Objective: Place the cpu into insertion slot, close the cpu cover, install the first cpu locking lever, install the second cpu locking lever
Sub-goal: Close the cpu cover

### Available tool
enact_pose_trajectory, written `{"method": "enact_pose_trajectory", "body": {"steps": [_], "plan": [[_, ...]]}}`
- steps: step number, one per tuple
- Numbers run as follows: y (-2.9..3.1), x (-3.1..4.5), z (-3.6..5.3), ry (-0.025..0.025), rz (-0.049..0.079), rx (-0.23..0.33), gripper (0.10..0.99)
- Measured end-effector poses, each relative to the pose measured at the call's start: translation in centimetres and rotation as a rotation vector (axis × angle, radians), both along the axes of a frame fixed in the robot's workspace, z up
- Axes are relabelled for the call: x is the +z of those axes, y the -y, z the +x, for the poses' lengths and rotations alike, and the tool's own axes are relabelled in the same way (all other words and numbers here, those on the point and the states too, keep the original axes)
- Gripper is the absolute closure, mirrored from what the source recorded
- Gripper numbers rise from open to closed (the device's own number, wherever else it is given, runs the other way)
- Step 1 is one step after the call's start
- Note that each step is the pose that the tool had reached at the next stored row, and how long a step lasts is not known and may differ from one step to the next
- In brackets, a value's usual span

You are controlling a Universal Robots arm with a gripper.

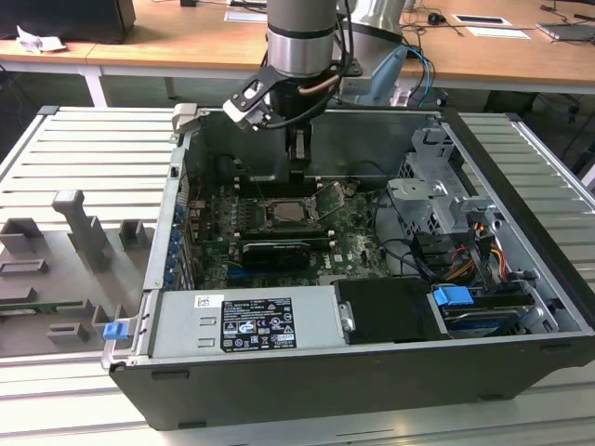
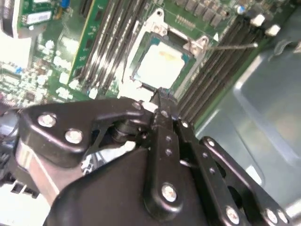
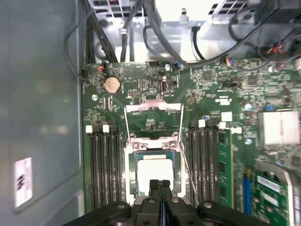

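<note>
— Pale beige-silver metal is what you're looking at under the fingers: that's the cpu (image 3: 154, 173), lying flat inside the insertion slot (image 3: 153, 152), with the slot's grey rim around it.

— And my gripper, where does it sit?

— Your gripper (image 3: 160, 186) hangs right over the near edge of the chip. Its two black fingers are pressed together with nothing between them. In the second wrist view the gripper (image 2: 159, 96) points its tip at the rim of the slot, just beside the cpu (image 2: 160, 63). I can't tell whether the tip touches.

— Is the cpu cover down?

— No. The cpu cover (image 3: 153, 108) is swung open, away from the slot, and you can see green board through its square window. A thin wire lever (image 3: 188, 172) runs slanted beside the slot, toward the memory slots (image 3: 106, 165). In the second wrist view the lever (image 2: 233, 45) crosses above those slots.

— Where is all this from outside?

— In the exterior view your gripper (image 1: 297, 158) reaches down into the open computer case (image 1: 372, 130), just above the insertion slot (image 1: 286, 212) near the middle of the board. The case rests on a ribbed metal table (image 1: 93, 149).
</note>
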State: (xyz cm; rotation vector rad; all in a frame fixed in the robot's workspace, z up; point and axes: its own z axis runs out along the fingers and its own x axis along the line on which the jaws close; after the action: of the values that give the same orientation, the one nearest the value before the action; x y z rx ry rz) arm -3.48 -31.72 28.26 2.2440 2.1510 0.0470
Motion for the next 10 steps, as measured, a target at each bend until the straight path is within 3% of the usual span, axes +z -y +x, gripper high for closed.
{"method": "enact_pose_trajectory", "body": {"steps": [4,10], "plan": [[0.0,0.18,0.09,-0.0002,-0.001,0.0,0.98],[0.0,0.15,1.29,-0.0002,0.0,0.001,0.98]]}}
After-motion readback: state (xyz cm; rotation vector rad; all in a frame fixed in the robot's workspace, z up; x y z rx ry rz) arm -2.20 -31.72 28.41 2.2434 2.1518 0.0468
